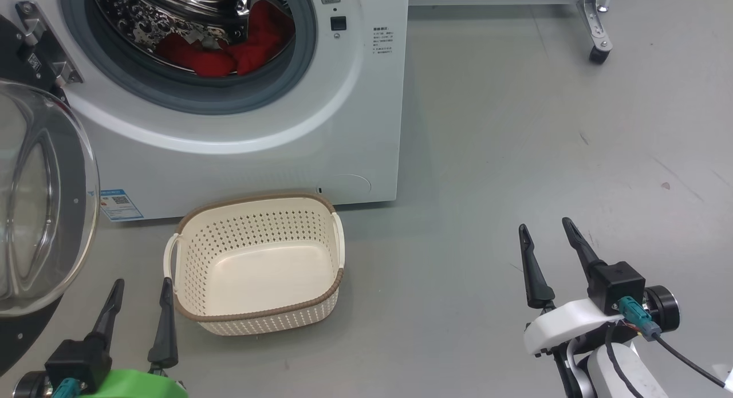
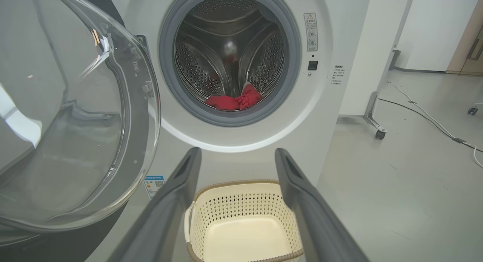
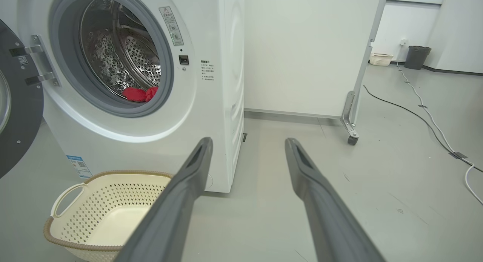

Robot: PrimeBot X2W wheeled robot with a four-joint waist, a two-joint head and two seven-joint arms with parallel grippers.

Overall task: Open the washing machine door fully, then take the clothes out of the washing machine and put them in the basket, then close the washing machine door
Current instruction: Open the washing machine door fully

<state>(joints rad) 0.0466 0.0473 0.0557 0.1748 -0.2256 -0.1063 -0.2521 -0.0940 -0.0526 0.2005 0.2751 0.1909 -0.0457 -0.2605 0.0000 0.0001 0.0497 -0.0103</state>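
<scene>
The washing machine (image 1: 269, 134) is a white front-loader. A grey rubber gasket (image 1: 189, 103) rings its mouth, and behind the gasket is a perforated steel drum (image 2: 230, 47). The clothes (image 1: 232, 51) lie inside the machine on the bottom of the drum, close behind the gasket's lower lip. They are a crumpled heap of bright red fabric with a pale scrap showing among the folds.

The washing machine door (image 1: 40, 203) stands swung wide open on the hinge (image 1: 43, 46) at the machine's left edge. Its bulging clear glass bowl faces outward, framed by a glossy black rim.

The basket (image 1: 252, 200) sits on the floor just in front of the machine's base, below the mouth and beside the small blue label (image 1: 120, 204). It is cream plastic with perforated walls, a brown woven-look rim and side handles.

The left gripper (image 1: 143, 282) hovers in front of the machine, below the open door, with its fingers spread and grasping nothing. The right gripper (image 1: 544, 224) hangs over the floor, well off the machine's right side. It too is released and holds nothing.
</scene>
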